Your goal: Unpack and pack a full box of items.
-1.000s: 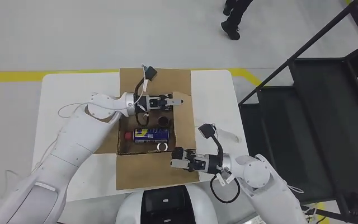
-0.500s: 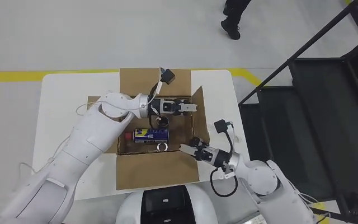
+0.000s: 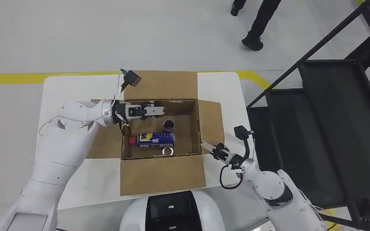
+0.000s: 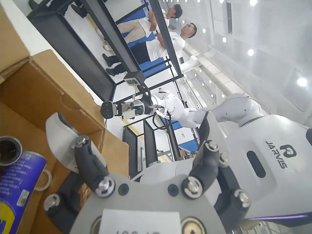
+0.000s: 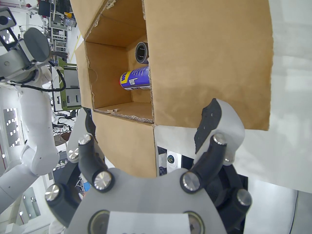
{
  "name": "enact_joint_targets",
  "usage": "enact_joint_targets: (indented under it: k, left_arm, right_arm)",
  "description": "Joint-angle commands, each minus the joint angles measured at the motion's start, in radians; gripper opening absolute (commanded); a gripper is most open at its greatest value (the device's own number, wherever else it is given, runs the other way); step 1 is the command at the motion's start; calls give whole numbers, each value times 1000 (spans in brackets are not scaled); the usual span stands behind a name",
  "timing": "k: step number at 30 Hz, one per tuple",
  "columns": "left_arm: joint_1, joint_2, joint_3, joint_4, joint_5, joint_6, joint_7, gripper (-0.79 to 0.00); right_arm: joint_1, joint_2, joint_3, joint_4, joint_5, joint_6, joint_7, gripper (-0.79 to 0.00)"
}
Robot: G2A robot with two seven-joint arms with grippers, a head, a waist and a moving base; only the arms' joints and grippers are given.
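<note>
Left hand (image 3: 161,108) over box (image 3: 162,85) left edge, right hand (image 3: 209,146) beside right flap (image 3: 213,121)

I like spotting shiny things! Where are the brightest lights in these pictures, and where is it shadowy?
Left wrist view: the round ceiling lights glow glaring white overhead. Right wrist view: the cardboard box is shadowy inside, though the blue can catches some light. Top view: the table is evenly bright, with no strong glare.
</note>
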Motion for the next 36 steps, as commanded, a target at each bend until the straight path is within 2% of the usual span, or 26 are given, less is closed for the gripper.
enact_joint_targets:
  k: [1, 6, 12, 15, 21, 23, 29, 36]
  left_arm:
    - [65, 20, -71, -36, 4, 10, -3, 0]
    - [177, 56, -216, -69, 0, 31, 3, 0]
    - [279, 87, -381, -115, -52, 34, 3, 0]
    - [321, 100, -457, -136, -96, 31, -18, 0]
    - [385, 122, -596, -154, -166, 41, -75, 0]
    - [396, 126, -618, -156, -169, 49, -88, 0]
    - [396, 126, -618, -156, -169, 49, -88, 0]
    - [396, 126, -618, -156, -169, 49, -88, 0]
  right_arm:
    - [-2, 0, 2, -27, -13, -14, -11, 0]
    - [26, 3, -6, -82, -32, -67, 27, 0]
    - [201, -4, -131, -44, -89, -54, 133, 0]
    - [320, -15, -231, 9, -168, -10, 174, 0]
    - [545, -45, -432, 97, -428, 151, 270, 0]
    - [607, -56, -489, 132, -504, 204, 314, 0]
    - [751, -93, -635, 239, -697, 309, 403, 0]
    - [761, -98, -647, 250, -711, 320, 411, 0]
